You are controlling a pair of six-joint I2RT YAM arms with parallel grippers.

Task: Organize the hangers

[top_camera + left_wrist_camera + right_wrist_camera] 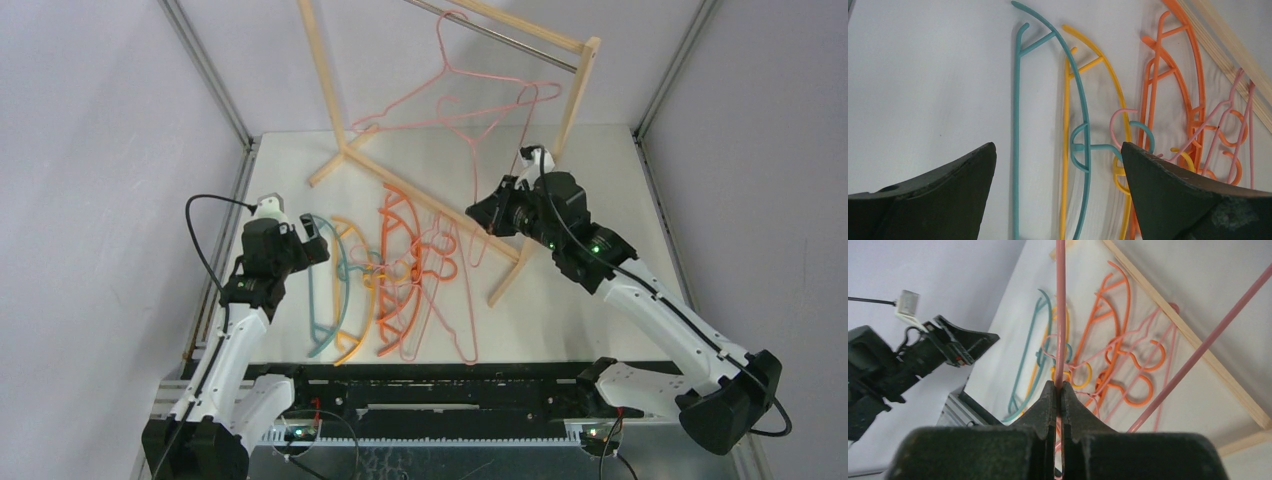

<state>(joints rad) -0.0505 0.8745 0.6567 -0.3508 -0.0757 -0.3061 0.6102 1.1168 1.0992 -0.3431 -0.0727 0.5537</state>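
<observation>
My right gripper is shut on a thin pink wire hanger, held in the air in front of the rack. Another pink wire hanger hangs by its hook on the metal rod. A teal hanger, a yellow one, orange ones and pink wire ones lie tangled on the table. My left gripper hovers open above the teal hanger and the yellow hanger, holding nothing.
The pale wooden rack stands tilted at the back, its floor beam running diagonally across the table beside the orange hangers. Grey walls close in the left and right sides. A black rail runs along the near edge.
</observation>
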